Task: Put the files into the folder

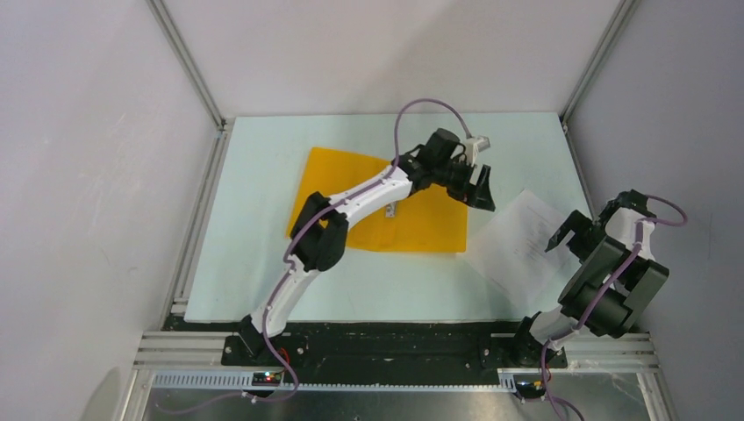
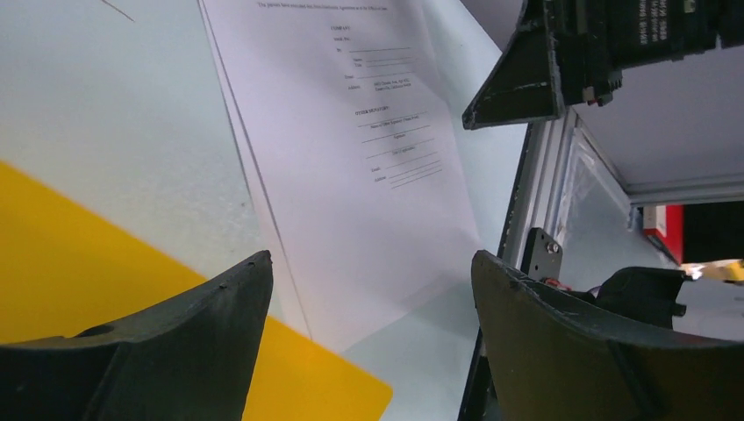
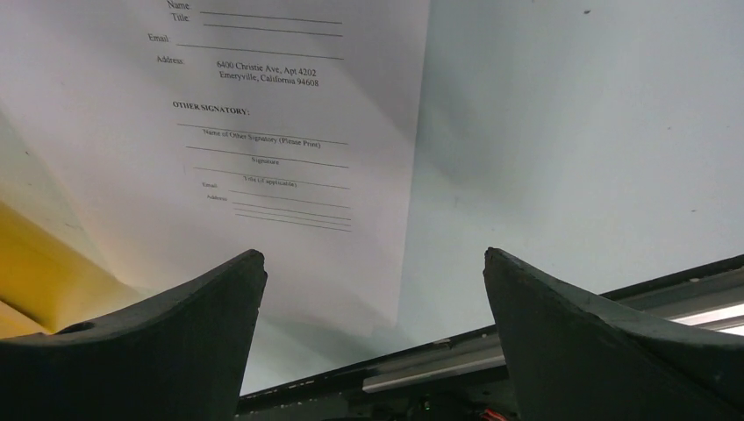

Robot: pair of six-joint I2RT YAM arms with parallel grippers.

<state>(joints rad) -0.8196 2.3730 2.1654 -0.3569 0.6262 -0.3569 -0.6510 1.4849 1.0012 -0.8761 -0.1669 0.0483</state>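
The folder lies flat on the table, left of centre. My left arm crosses it, so much of its middle is hidden. It looks like stiffish card, lying open, and I can't make out the fold or where a finger could get under the cover.

The left gripper hangs over the folder's far right corner with its jaws spread and nothing between them.

The files sit just right of the folder, askew, reaching its right edge. Whether they lap onto it I can't tell. I judge them thin, light, floppy and apt to slide on each other. Flat on the table they give no purchase from above, so I'd take them at a corner or free edge. The left wrist view shows two sheet edges, but I can't count more than that.

The right gripper hovers over the files' right side, wide open and empty, hiding that edge from above.
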